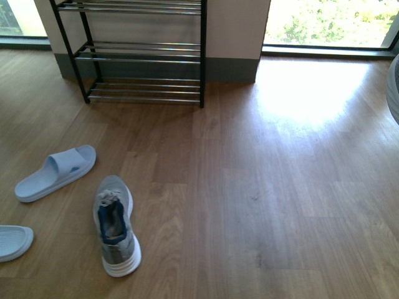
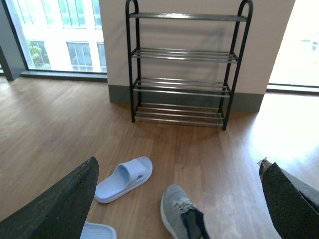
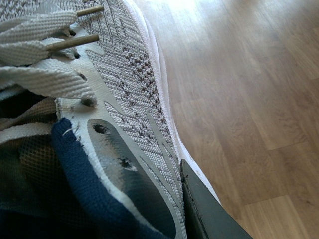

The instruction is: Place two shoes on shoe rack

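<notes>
One grey knit sneaker lies on the wood floor at the front left, with its toe pointing toward the shoe rack. In the left wrist view this sneaker sits below my open left gripper. The gripper's dark fingers are spread wide and hold nothing. The rack stands ahead against the wall, its chrome tiers bare. The second sneaker fills the right wrist view, and my right gripper is shut on its side wall. One finger presses on the outside; the other is hidden.
Two pale blue slippers lie left of the floor sneaker, one whole and one cut off by the frame. Windows flank the wall behind the rack. A grey rounded shape shows at the right edge.
</notes>
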Robot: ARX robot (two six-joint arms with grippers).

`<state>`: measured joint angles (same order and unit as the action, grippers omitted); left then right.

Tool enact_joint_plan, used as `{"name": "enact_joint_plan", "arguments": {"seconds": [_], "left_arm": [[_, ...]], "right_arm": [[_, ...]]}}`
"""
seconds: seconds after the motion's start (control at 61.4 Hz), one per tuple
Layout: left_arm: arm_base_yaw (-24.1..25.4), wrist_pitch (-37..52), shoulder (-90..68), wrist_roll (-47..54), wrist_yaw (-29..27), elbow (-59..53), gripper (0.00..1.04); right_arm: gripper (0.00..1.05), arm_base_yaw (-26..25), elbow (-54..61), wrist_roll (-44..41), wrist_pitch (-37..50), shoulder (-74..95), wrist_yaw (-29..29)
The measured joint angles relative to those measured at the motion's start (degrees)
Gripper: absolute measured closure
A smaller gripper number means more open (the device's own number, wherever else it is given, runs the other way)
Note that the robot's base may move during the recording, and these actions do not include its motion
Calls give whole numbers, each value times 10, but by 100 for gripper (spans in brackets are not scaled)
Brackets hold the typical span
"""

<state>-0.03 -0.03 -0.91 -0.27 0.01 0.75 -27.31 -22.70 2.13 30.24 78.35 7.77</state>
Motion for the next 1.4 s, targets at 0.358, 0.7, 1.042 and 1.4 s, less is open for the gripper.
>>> {"name": "enact_joint_plan", "arguments": {"seconds": [0.358, 0.7, 1.042, 1.4], "left_arm": [[0, 0, 0, 0, 1, 0, 9], [0, 0, 0, 0, 0, 0, 9], [0, 0, 0, 0, 0, 0, 9], [-9, 92, -327, -101, -280, 50, 9]], "right_arm": [[104, -1, 0, 0, 0, 0, -2], [104, -1, 0, 0, 0, 0, 2], [104, -1, 0, 0, 0, 0, 2], [104, -1, 0, 0, 0, 0, 2]]}}
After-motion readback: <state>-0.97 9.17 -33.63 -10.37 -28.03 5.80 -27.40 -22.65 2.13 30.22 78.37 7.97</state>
